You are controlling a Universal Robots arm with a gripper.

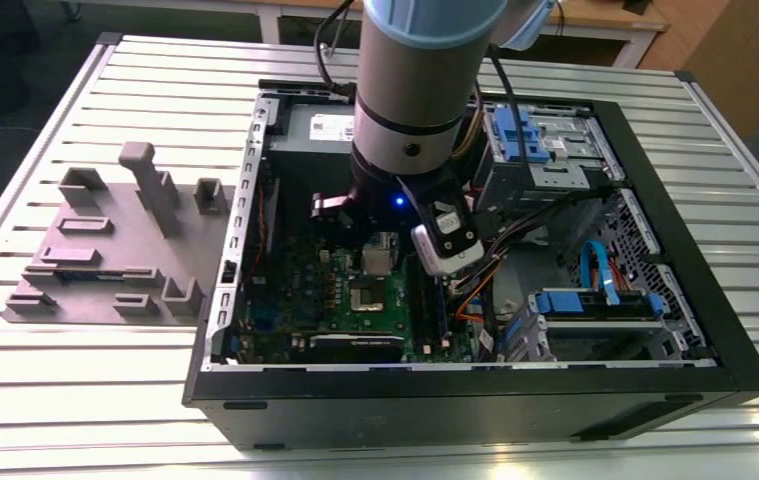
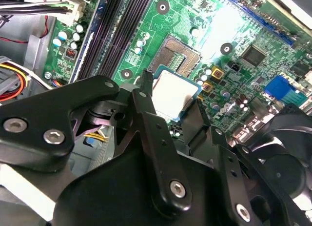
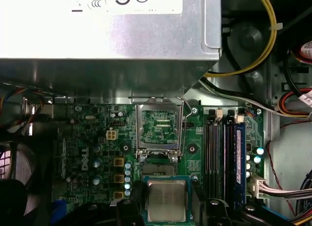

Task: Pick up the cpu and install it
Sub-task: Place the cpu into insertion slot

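The cpu (image 2: 174, 91) is showing a smooth, dull silver-grey metal top; the gripper (image 2: 171, 93) is looking matt black; the motherboard (image 2: 180, 16) is gleaming glossy green.

Exterior view overlooks the case (image 1: 486, 395); both wrist views closely face motherboard (image 3: 87, 138) (image 2: 195, 21).

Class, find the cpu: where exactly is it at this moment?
In the second wrist view the cpu is gripped between the jaws, over the green motherboard and right beside its open socket.
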